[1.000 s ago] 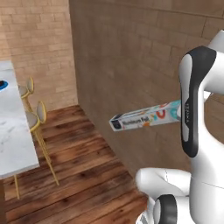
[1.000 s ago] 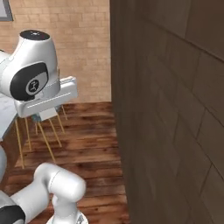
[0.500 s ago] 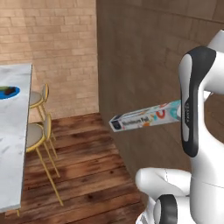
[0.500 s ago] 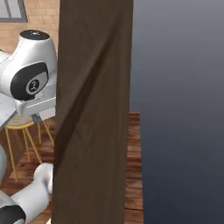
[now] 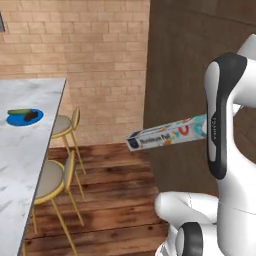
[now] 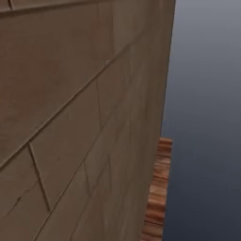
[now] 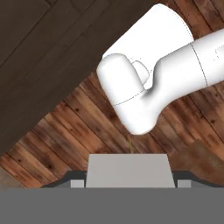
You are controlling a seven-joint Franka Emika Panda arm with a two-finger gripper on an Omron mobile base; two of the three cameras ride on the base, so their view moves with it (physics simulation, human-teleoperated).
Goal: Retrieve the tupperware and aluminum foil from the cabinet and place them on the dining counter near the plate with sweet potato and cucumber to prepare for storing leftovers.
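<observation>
I carry the aluminum foil (image 5: 167, 135) out in the air over the wooden floor (image 5: 115, 200), its dark end pointing toward the dining tabletop (image 5: 20, 165) and its other end hidden behind my upper arm. In the hand view a pale grey block (image 7: 130, 170) sits between my two dark finger tips (image 7: 70, 182); I judge that to be the carton's end seen head-on, so my pincer (image 7: 130, 181) stands partly open and clamped across the box.

As I judge it, this carton is light and fairly stiff along its length, but thin card that would dent under a hard squeeze. Its printed faces look smooth, so it could slide or swing if held only near one end. Because it is long and narrow, a hold near one end leaves a lot of overhang; I would keep it level and move gently. A hold across the narrow faces near the middle would be steadier.

My arm is folded close to the body, with the upper link upright in the left base view and the foil sticking out sideways. The blue plate (image 5: 25, 117) with the vegetables lies on the tabletop, well apart from the foil. A dark brick wall (image 6: 80, 117) stands close by the right base view.
</observation>
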